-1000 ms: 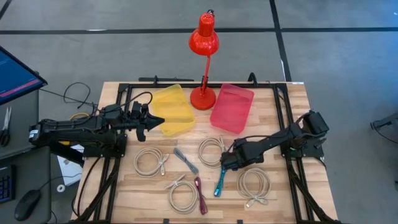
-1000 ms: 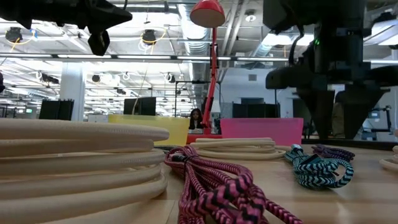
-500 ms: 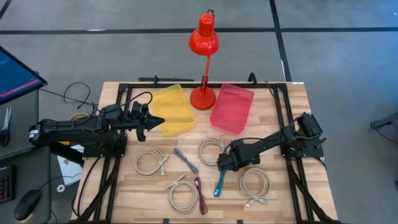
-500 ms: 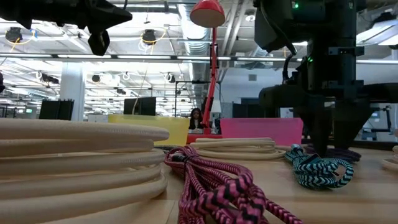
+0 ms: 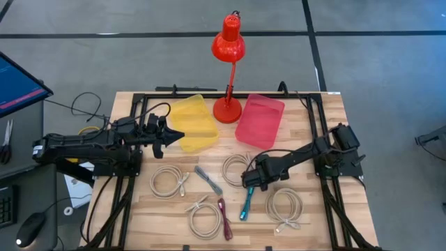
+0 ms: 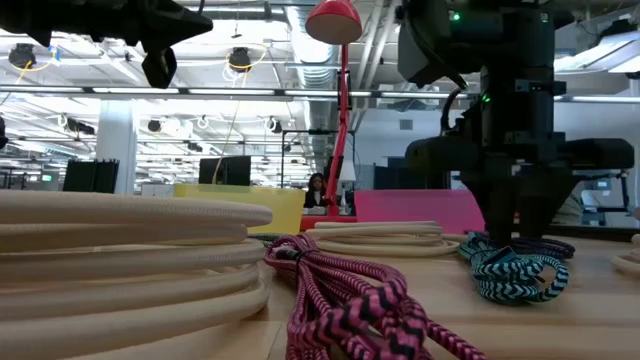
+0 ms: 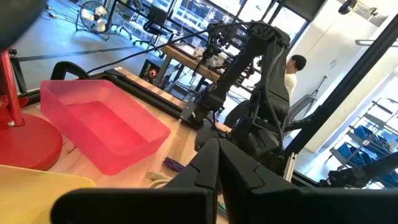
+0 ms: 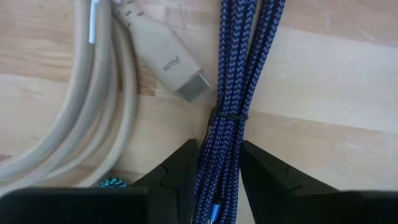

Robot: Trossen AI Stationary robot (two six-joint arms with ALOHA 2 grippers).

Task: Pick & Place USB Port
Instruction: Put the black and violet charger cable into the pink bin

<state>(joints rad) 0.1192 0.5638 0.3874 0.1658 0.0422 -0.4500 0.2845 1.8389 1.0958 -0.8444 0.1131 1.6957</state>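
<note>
A dark blue braided USB cable bundle (image 8: pixel 231 68) lies on the wooden table, bound by a thin tie. My right gripper (image 8: pixel 219 148) is down over it, near the table's middle (image 5: pixel 249 180), part open around the bundle, which also shows as purple strands at its fingertips (image 6: pixel 535 244). My left gripper (image 5: pixel 169 136) waits shut above the table at the yellow bin's (image 5: pixel 194 123) left edge. The pink bin (image 5: pixel 260 120) stands beyond the right gripper, toward the far edge. My right gripper has the blue bundle between its two fingers (image 8: pixel 186 163), not yet gripped, just beside the tie (image 8: pixel 227 117). The fingers come from above, pointing down, one on each long side of the bundle. The bundle lies flat on the table.
A cream cable's plug (image 8: pixel 169 65) and coil lie right against the blue bundle. A teal cable (image 5: pixel 246 206), a magenta cable (image 5: pixel 224 217), a grey cable (image 5: pixel 208 180) and several cream coils (image 5: pixel 284 208) lie around. A red lamp (image 5: pixel 228 70) stands between the bins.
My right gripper has moved a little toward the table's left and come down until its fingertips reach the table at the blue bundle.
</note>
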